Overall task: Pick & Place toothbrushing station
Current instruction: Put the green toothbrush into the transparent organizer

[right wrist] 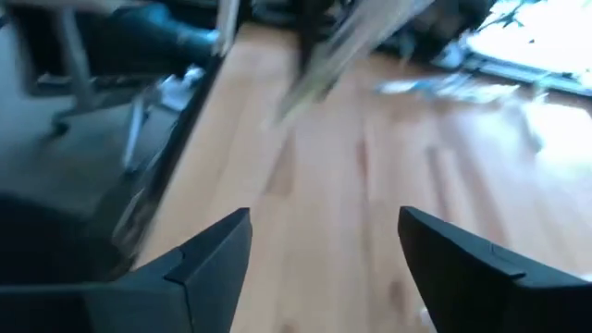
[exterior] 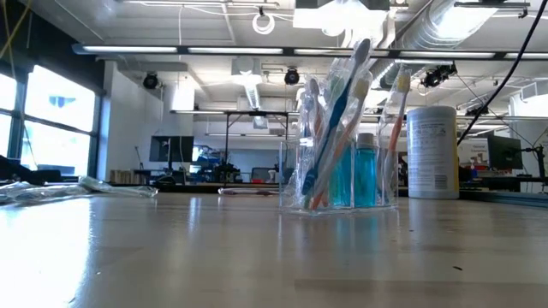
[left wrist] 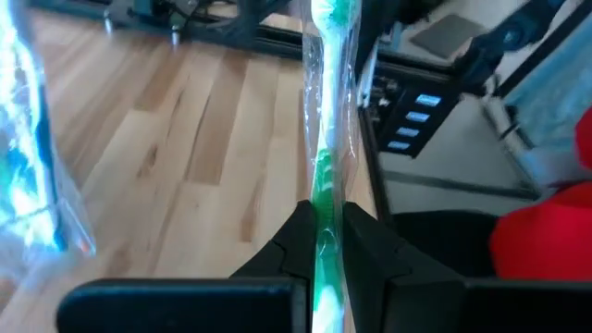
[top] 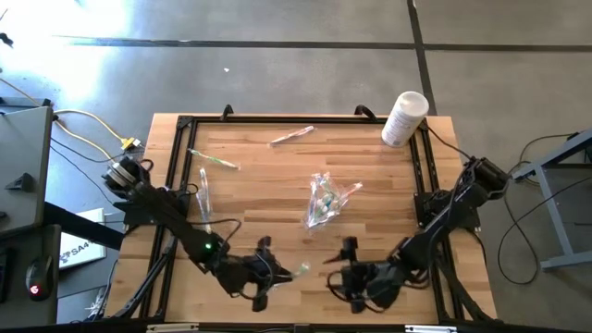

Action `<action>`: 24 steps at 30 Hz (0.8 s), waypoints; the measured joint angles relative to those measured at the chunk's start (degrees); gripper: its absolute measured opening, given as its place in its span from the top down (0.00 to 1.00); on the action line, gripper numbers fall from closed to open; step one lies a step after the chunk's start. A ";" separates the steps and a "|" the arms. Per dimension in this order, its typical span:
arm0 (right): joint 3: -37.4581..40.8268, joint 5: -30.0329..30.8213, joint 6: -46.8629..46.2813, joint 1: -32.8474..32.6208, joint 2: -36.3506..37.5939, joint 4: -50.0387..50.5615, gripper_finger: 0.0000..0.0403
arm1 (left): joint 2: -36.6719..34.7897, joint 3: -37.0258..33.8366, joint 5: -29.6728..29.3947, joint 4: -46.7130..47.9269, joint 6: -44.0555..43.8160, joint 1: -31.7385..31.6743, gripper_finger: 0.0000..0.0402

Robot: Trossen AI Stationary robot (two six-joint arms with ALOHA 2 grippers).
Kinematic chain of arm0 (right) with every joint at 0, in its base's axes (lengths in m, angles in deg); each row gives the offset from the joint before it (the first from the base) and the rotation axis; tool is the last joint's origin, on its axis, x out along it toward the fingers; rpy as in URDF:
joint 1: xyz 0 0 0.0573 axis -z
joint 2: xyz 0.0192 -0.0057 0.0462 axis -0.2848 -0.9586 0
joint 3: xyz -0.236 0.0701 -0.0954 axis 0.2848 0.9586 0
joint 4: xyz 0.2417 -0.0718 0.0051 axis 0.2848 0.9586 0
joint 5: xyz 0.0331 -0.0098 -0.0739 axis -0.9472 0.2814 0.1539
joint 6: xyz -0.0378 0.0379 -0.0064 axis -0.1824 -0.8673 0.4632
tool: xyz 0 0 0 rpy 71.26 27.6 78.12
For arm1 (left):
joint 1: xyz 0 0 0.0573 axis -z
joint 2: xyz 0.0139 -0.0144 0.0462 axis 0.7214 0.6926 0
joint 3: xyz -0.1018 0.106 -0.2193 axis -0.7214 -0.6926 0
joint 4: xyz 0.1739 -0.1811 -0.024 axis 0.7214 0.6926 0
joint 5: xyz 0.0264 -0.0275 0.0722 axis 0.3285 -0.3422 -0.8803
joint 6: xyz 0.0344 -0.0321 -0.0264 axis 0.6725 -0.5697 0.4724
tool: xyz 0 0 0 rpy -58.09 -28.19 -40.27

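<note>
A clear holder with toothbrushes and teal bottles in it stands at the table's middle; in the low view the holder (exterior: 342, 154) stands up from the tabletop. Three wrapped toothbrushes lie loose: one at the far side (top: 291, 136), two at the left (top: 215, 159) (top: 203, 190). Near the front edge my left gripper (top: 268, 268) is shut on a wrapped green-and-white toothbrush (top: 300, 270). My right gripper (top: 342, 264) stands open just right of that toothbrush, and nothing is between its fingers (right wrist: 324, 259). My left gripper (left wrist: 324, 242) pinches the wrapped green toothbrush by its green handle (left wrist: 324, 208) between its two fingers. The brush runs on past the fingertips, along the fingers, its white-and-green far end (left wrist: 329, 18) sticking out ahead. It is lifted clear of the table.
A white canister (top: 404, 117) stands at the far right corner. A black frame (top: 176, 166) runs round the wooden tabletop's edges. Bare wood lies between the holder and the two grippers.
</note>
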 joint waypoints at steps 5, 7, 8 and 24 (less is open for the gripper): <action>0.00 -2.67 3.51 4.14 0.02 -5.78 0.33 | 4.79 -0.03 0.69 -9.12 9.81 -0.72 0.93; 0.00 -6.38 3.76 5.25 0.02 -7.37 0.33 | 5.10 -0.01 1.06 -9.74 10.62 -1.43 0.93; 0.00 -8.40 3.79 5.79 0.02 -8.19 0.33 | 5.10 -0.01 1.10 -9.74 10.68 -1.82 0.93; 0.00 -17.63 3.92 8.89 0.04 -9.73 0.41 | 6.80 0.06 2.28 -10.13 13.10 -6.30 0.93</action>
